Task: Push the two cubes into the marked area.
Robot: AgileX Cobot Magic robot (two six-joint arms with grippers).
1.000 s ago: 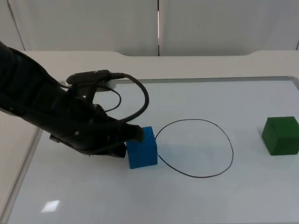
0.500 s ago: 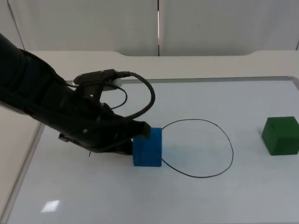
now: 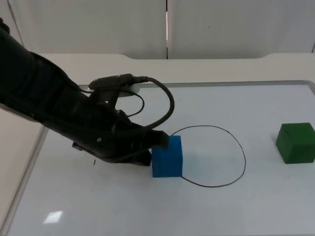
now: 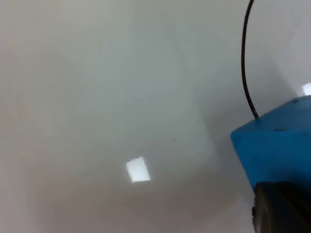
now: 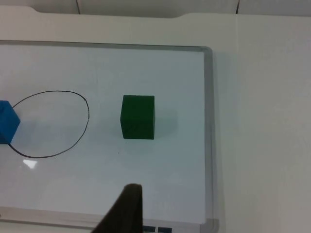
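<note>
In the top view, the left gripper (image 3: 156,139) is pressed against the left face of the blue cube (image 3: 167,156), which straddles the left edge of the black outlined circle (image 3: 231,142) drawn on the white bench (image 3: 221,211); whether the fingers are parted or closed cannot be told. The green cube (image 3: 295,142) is seen well apart to the right, outside the circle. In the left wrist view, the blue cube (image 4: 274,145) is met by the dark fingertip (image 4: 282,208), with the circle line (image 4: 244,63) running up beyond it. In the right wrist view, the green cube (image 5: 138,117) is seen beside the circle (image 5: 83,127), the blue cube (image 5: 8,128) at its far edge; the right arm waits, its fingertip (image 5: 127,208) above the bench, its gripper open.
</note>
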